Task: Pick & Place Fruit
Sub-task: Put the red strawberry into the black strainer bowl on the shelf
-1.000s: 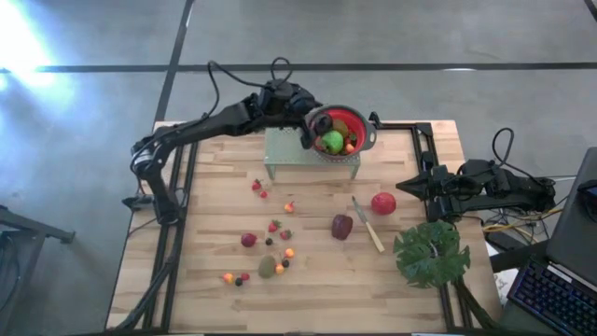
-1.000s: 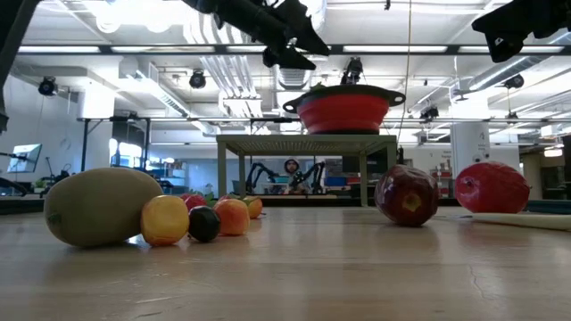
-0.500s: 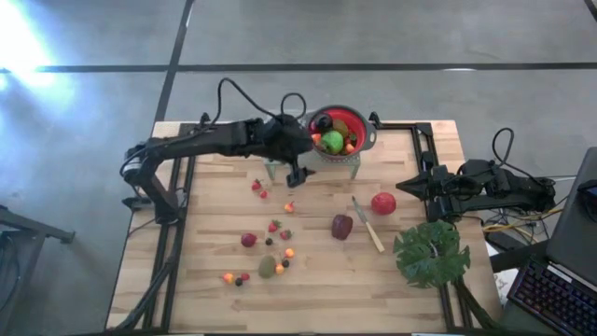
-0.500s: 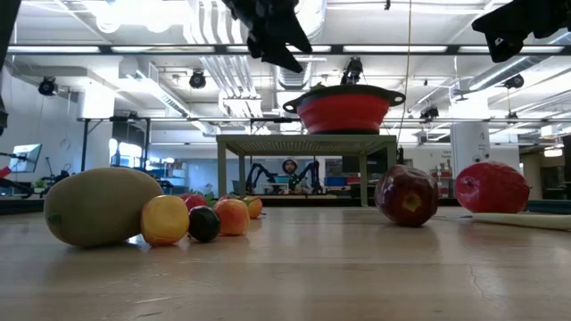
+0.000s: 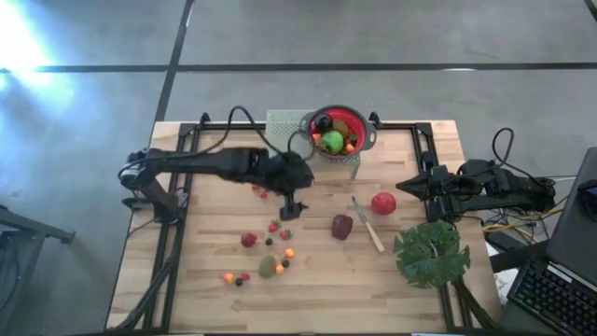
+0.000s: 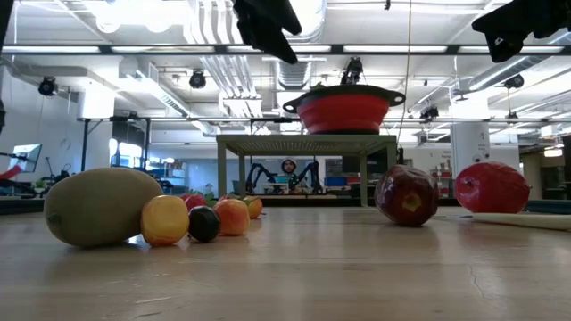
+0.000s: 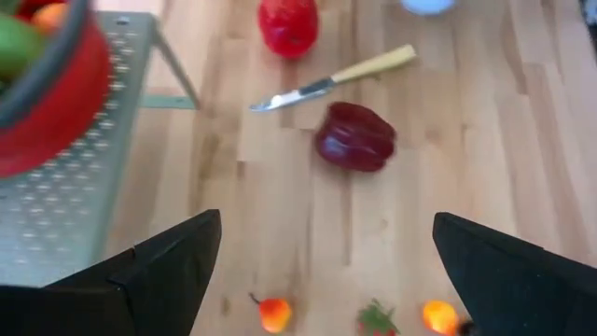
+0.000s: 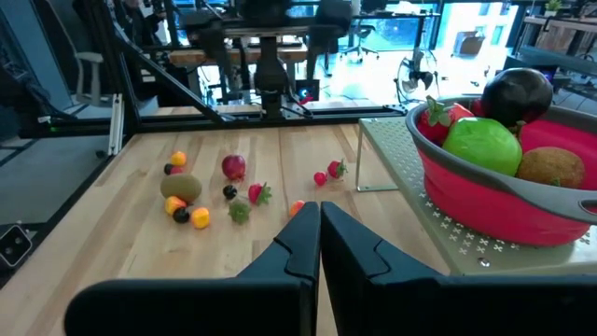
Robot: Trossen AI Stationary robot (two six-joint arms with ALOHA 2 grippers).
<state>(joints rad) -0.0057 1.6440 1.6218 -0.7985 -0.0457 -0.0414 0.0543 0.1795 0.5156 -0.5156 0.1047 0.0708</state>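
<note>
I've got the left gripper (image 5: pixel 291 207) hanging over the middle of the tabletop (image 5: pixel 410 280), fingers spread wide and empty, pointed down at the loose fruit. In its wrist view the dark maroon fruit (image 7: pixel 354 138) sits dead ahead between the two fingers, but I judge the small fruits nearer under the gripper are the likelier next pick.

The red colander (image 5: pixel 340 132) stands on the perforated metal stand (image 5: pixel 280 123) by the far edge, raised off the wood, so anything I carry has to go up and over its rim. It already holds a green apple (image 5: pixel 333 142), a dark fruit (image 8: pixel 519 91), a kiwi (image 8: pixel 550 166) and a strawberry or two, so I'd call the job partly done.

Left on the table: the red apple (image 5: pixel 382 203) just beyond the knife (image 5: pixel 367 225) toward the right edge, the maroon fruit close on the knife's other side, another kiwi (image 5: pixel 267 268), orange pieces (image 5: pixel 289 252) and dark berries (image 5: pixel 238 281) scattered toward the near-left part. The knife lying so close to the maroon fruit is my worry: wide fingers coming down could nudge it.

The right gripper (image 5: pixel 407 186) waits at the right edge, fingers pressed together, holding nothing. The green leaf (image 5: pixel 430 253) lies near the near-right corner, out of the way.
</note>
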